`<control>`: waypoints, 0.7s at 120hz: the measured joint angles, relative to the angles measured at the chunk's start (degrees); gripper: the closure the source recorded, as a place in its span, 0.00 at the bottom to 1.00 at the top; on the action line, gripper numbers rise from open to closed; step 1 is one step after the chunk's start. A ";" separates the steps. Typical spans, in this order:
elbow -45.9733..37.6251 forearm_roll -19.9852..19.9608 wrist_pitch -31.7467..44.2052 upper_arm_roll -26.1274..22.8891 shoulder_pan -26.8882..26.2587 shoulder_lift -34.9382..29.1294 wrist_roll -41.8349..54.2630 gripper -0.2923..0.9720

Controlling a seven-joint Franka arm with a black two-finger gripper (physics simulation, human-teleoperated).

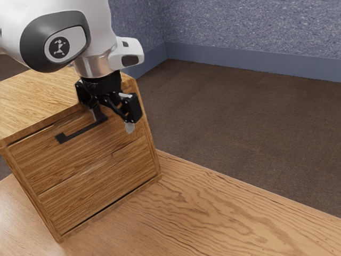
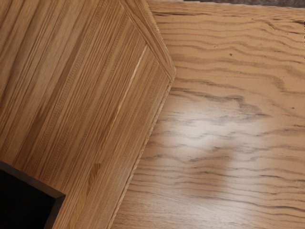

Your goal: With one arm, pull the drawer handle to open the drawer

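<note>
1. Wood-grain table (image 1: pixel 224 213) lies nearest, and the cabinet (image 1: pixel 32 101) stands on it at the exterior view's left, its front tilted toward the camera.
2. Low on that front is the lower drawer (image 1: pixel 101 186). It has no part in this task.
3. Above it is the top drawer (image 1: pixel 69 157), the one to open. Its front looks flush with the cabinet, so I judge it not yet pulled out.
4. Its black handle (image 1: pixel 80 129) runs as a bar slanting up toward the exterior view's right. In the wrist view the handle (image 2: pixel 21 205) is a dark block just under the hand, against the cabinet front (image 2: pixel 71 95), with the table (image 2: pixel 228 143) beyond.
5. The gripper (image 1: pixel 114 125) hangs at the bar's upper end with its fingers spread and nothing pinched. One finger (image 1: pixel 98 115) stands at the bar's end. The other finger (image 1: pixel 129 127) is out past it, apart from the bar. Whether the bar lies squarely between them I cannot tell.
6. Step in hand, as I judge it: lining up on the handle, before any grasp.
7. The next move calls for getting the bar between the fingers, pressing them onto it from both sides, then drawing straight out along the drawer's travel. A skewed pull could slip off the bar's end.
8. Farthest off are the brown floor (image 1: pixel 240 117) and the blue wall (image 1: pixel 240 26).
</note>
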 joint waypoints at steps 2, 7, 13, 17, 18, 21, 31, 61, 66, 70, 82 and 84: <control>-0.13 0.17 0.59 -0.27 0.48 -0.14 0.15 0.23; -0.26 0.50 1.87 -0.70 0.29 -0.36 0.50 0.23; -0.28 0.76 3.10 -0.98 -0.81 -0.49 0.89 0.23; -0.33 0.88 3.76 -1.06 -1.38 -0.58 1.15 0.23; -0.36 0.90 3.91 -1.07 -1.48 -0.61 1.21 0.23; -0.56 0.96 4.33 -1.10 -1.64 -0.73 1.38 0.23; -3.43 1.03 5.38 -8.55 6.59 -2.73 2.22 0.23; -5.10 3.68 4.07 -17.61 11.11 -3.28 4.80 0.23; -5.12 4.87 2.70 -17.76 11.05 -3.23 4.91 0.23; -5.13 6.00 1.54 -17.82 10.97 -3.20 4.92 0.23; -5.07 9.00 -1.48 -17.79 11.14 -3.19 4.80 0.23; -5.04 9.38 -1.86 -17.76 11.22 -3.20 4.78 0.23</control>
